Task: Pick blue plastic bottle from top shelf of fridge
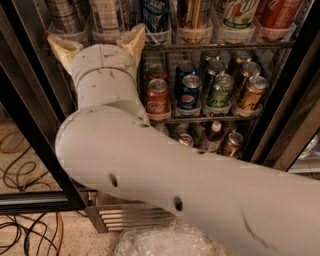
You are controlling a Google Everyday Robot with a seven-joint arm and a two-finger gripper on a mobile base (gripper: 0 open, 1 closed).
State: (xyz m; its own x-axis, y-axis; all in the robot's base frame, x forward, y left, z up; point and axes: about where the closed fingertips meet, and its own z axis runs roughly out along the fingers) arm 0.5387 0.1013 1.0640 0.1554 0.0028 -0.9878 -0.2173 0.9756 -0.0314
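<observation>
My gripper (98,43) is open, with its two tan fingertips (63,48) spread wide, at the front of the top shelf (220,45). The blue plastic bottle (107,15), clear with a pale small-print label, stands in a clear cup tray right behind the gap between the fingers. Only its lower part shows. My big white arm fills the middle and lower part of the camera view. The fridge (31,131) has a black door frame and a ribbed steel base (134,218).
A blue-labelled can (154,14), a green one (241,13) and a red one (278,12) share the top shelf. The rack below holds a red cola can (157,95), a blue can (189,93) and a green can (219,91). Cables (24,165) lie on the floor at left, with clear plastic wrap (165,243) below.
</observation>
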